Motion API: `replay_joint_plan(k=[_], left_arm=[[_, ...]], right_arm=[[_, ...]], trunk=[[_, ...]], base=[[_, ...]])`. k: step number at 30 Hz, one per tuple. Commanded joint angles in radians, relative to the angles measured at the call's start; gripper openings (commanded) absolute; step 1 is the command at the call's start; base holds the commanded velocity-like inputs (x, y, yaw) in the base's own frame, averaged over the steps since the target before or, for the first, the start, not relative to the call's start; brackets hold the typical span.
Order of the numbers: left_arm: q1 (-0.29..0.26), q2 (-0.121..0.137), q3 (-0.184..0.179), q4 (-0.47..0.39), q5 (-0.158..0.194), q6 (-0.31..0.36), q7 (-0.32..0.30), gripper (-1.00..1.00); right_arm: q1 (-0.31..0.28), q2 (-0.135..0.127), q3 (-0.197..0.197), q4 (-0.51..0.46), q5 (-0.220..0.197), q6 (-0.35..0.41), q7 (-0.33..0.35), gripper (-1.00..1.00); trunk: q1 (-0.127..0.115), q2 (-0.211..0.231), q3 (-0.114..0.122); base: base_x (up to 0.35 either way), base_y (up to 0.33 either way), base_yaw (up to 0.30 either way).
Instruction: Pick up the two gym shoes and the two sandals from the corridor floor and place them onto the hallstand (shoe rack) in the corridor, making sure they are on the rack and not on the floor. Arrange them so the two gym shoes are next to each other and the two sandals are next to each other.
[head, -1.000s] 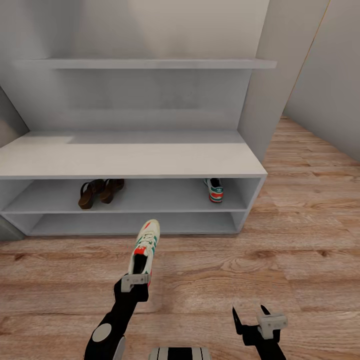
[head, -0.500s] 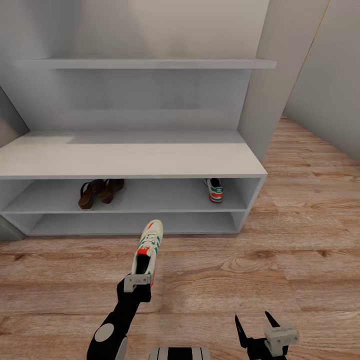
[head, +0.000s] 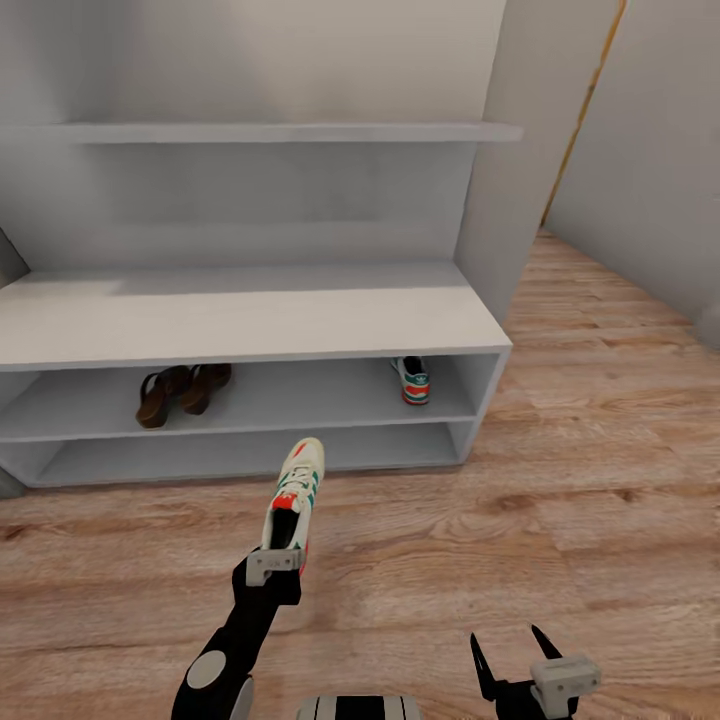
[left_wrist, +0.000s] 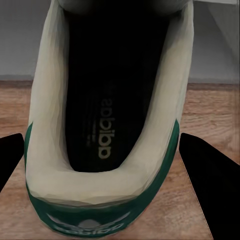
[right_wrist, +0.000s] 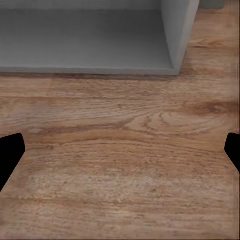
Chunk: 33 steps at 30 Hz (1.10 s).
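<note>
1. Head view: the left gripper (head: 277, 560) holds a gym shoe (head: 293, 497) by its heel. Its jaws are clamped on the heel end, and the toe points at the hallstand (head: 250, 315). The shoe is up over the corridor floor (head: 560, 480), just in front of the rack.
2. Head view: the other gym shoe (head: 411, 379) sits on the top shoe tier, near the rack's right wall. The two sandals (head: 180, 391) sit side by side on the same tier, toward the left. They are well apart from that gym shoe.
3. Head view: the right gripper (head: 515, 655) hangs low over the floor with nothing in it. Its jaws stand wide apart, with two dark tips sticking up.
4. Left wrist view: the held shoe (left_wrist: 107, 125) is very close. You can see its dark inside, cream rim and green heel. The black fingers (left_wrist: 210, 185) sit at each side of the heel. The wood floor (left_wrist: 210, 110) shows behind it.
5. Right wrist view: the black fingertips (right_wrist: 9, 155) are at the far edges, wide apart, with bare wood floor (right_wrist: 120, 150) between them. A bottom corner of the grey rack (right_wrist: 170, 40) stands on the floor ahead.
</note>
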Motion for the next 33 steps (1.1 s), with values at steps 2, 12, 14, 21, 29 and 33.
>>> replay_joint_plan(k=[2,12,14,21,29,33], left_arm=[[0.000,0.000,0.000,0.000,0.000,-0.001,0.000,-1.00],[0.001,0.001,0.000,0.001,0.000,-0.005,0.000,-1.00],[0.001,0.001,0.000,0.001,0.000,-0.005,0.000,-1.00],[0.001,0.001,0.000,0.002,0.000,-0.006,0.000,-1.00],[0.001,0.001,-0.001,0.002,0.000,-0.006,0.000,-1.00],[0.001,0.001,-0.001,0.002,0.000,-0.006,-0.001,-1.00]], right_arm=[[0.000,0.000,0.000,-0.001,0.000,0.000,0.000,1.00],[0.002,0.000,0.002,-0.006,0.000,-0.001,0.000,1.00],[0.003,0.000,0.002,-0.006,0.000,-0.001,0.000,1.00],[0.003,0.000,0.002,-0.007,0.000,-0.001,-0.001,1.00],[0.003,0.000,0.002,-0.007,0.000,-0.001,-0.001,1.00],[0.003,0.000,0.002,-0.006,0.000,-0.001,-0.001,1.00]], trunk=[[0.000,0.000,0.002],[0.000,0.000,0.011],[0.000,0.000,0.012],[0.000,0.000,0.015],[0.000,0.000,0.015],[0.000,0.000,0.015]], base=[[0.000,0.000,-0.207],[0.000,0.000,-0.213],[0.000,0.000,-0.147],[0.000,0.000,-0.073],[0.000,0.000,-0.020],[0.000,0.000,-0.007]])
